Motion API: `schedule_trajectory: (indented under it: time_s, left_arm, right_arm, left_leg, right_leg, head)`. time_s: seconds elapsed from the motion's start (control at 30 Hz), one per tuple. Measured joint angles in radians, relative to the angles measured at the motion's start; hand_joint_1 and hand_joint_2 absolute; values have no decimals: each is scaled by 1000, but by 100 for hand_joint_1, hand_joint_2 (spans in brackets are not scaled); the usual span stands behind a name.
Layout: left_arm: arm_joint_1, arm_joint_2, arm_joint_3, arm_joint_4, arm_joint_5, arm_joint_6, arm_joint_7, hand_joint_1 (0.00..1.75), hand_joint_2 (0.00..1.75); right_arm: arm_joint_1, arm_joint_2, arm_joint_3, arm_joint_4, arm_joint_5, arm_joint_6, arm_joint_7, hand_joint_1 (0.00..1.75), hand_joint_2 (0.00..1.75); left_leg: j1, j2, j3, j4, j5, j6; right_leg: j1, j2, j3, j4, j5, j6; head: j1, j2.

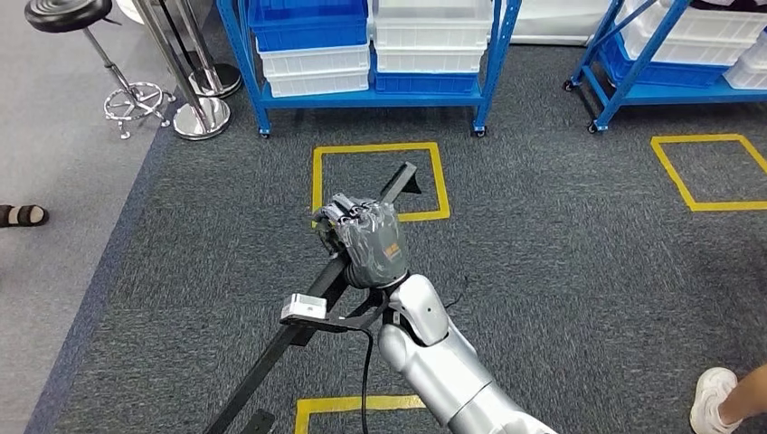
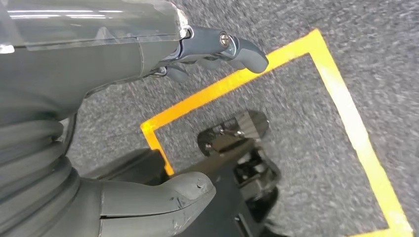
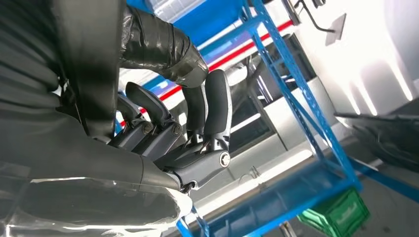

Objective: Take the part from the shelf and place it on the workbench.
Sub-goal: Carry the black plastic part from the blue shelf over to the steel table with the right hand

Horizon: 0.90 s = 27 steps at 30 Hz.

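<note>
The right robot hand [image 1: 364, 237] gripped the long black part [image 1: 298, 330], already off the shelf [image 1: 488, 63] at twelve o'clock; the left robot hand [image 2: 148, 123] hung empty, fingers apart. Placing remained.

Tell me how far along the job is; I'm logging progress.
Done: the black bar is off the blue shelf, held over the carpet. In hand: the right hand grips it partway along its length, and the left hand hangs open above the floor. Left: carrying it to the workbench and setting it down.
</note>
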Motion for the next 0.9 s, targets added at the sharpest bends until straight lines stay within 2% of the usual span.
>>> schedule_trajectory:
  time_s: [0.07,0.1,0.13,0.2,0.3,0.37,0.43,0.47,0.5,0.53,0.6,0.63,0.67,0.7,0.8,0.83,0.9]
  left_arm:
    - [4,-1,0,0,0,0,1,0,175]
    - [4,-1,0,0,0,0,1,0,175]
    - [4,-1,0,0,0,1,1,0,175]
    - [3,-2,0,0,-2,2,0,0,175]
    - [2,-2,0,0,-6,6,-1,0,175]
    - [0,-2,0,0,-8,8,-2,0,175]
    - [-1,-2,0,0,-9,9,-2,0,175]
    - [0,-2,0,0,-9,9,-2,0,175]
    - [1,-2,0,0,-10,9,-2,0,175]
    - [1,-2,0,0,-10,9,-2,0,175]
    - [1,-1,0,0,-11,9,-3,0,175]
    - [0,0,0,0,-11,9,-4,0,175]
    - [0,0,0,0,-11,9,-5,0,175]
    - [0,1,0,0,-12,9,-5,0,175]
    - [0,0,0,0,-13,9,-7,0,175]
    - [-1,0,0,0,-13,9,-7,0,175]
    - [-1,-1,0,0,-14,9,-8,0,175]
  right_arm:
    - [3,-3,0,1,0,0,0,175,175]
    - [4,-5,0,2,0,0,0,175,175]
    - [3,-6,0,2,-1,0,0,175,175]
    - [4,-8,1,3,-4,0,0,175,175]
    - [3,-7,2,1,-15,0,-1,175,175]
    - [1,-6,3,0,-23,0,-4,175,175]
    - [0,-5,4,1,-33,0,-6,175,175]
    - [0,-6,5,1,-39,0,-7,175,175]
    - [0,-6,5,1,-46,0,-8,175,175]
    - [0,-5,6,1,-51,0,-9,175,175]
    - [-2,-5,7,1,-61,0,-12,175,175]
    - [-4,-5,8,1,-66,0,-13,175,175]
    - [-6,-5,9,1,-71,0,-15,175,175]
    - [-7,-5,10,1,-75,0,-16,175,175]
    - [-9,-4,12,0,-85,0,-17,175,175]
    - [-10,-4,12,0,-86,0,-17,175,175]
    - [-13,-5,13,0,-88,0,-18,175,175]
  left_leg:
    - [3,-1,15,9,-17,-7]
    - [4,-3,18,14,-25,-12]
    - [4,-5,18,20,-30,-18]
    - [2,-6,11,27,-33,-29]
    - [4,-1,3,39,-43,-43]
    - [5,2,-31,114,-84,-50]
    - [6,3,-95,246,-134,-55]
    - [6,3,-121,293,-143,-55]
    - [6,3,-133,308,-134,-54]
    - [6,2,-124,282,-107,-51]
    - [5,-9,-67,154,-36,-41]
    - [4,-19,-39,94,-13,-36]
    - [2,-26,-19,53,-6,-33]
    - [0,-32,-12,38,-11,-31]
    - [4,-16,-1,14,-10,-22]
    - [6,-8,4,6,-8,-17]
    - [5,9,10,-1,-7,-8]
  right_leg:
    - [-4,-2,-8,-84,105,4]
    - [-3,-2,-2,-129,146,4]
    - [-1,-2,6,-168,168,0]
    - [5,2,12,-193,160,-16]
    - [3,6,20,-209,153,-39]
    - [1,2,29,-216,153,-52]
    - [4,-2,34,-217,150,-59]
    - [6,-2,37,-217,149,-61]
    - [7,-2,39,-217,147,-62]
    - [9,1,43,-217,146,-63]
    - [10,9,50,-218,142,-61]
    - [11,14,51,-218,140,-58]
    - [10,19,49,-218,141,-53]
    - [9,23,46,-219,142,-48]
    - [10,29,41,-220,141,-31]
    - [11,24,33,-202,129,-26]
    - [12,11,-17,-105,80,-20]
  head:
    - [0,0]
    - [0,0]
    - [0,0]
    - [0,0]
    - [-1,0]
    - [-2,0]
    - [-2,0]
    - [-2,0]
    - [-2,0]
    - [-2,0]
    - [-2,0]
    - [-2,0]
    - [-2,0]
    - [-2,0]
    - [-2,0]
    - [-2,0]
    - [-1,0]
